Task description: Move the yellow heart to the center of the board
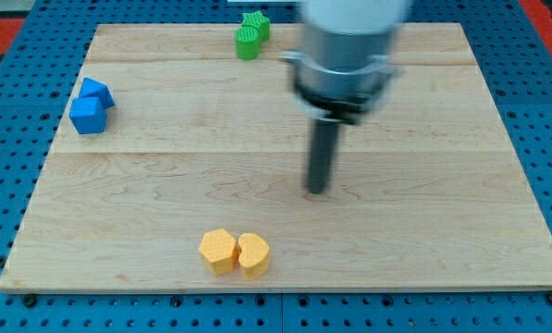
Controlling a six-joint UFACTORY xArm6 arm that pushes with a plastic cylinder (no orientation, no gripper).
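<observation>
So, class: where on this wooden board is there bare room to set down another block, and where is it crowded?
Bare: the view's right half of the wooden board, right of my tip; also the middle-left, between the blue blocks and the yellow blocks. Crowded: by the green blocks at top, and the two touching yellow blocks at bottom.

The arm's end is a wide, pale grey cylinder with a soft metallic sheen, blurred at its upper edge where the view's top cuts it off. Beneath it sits a black collar, slightly narrower than the cylinder, with small lugs sticking out at each side. From the collar's underside a short black neck narrows into a straight, dark grey rod of even thickness. My tip [318, 190] ends it, blunt and flat.
</observation>
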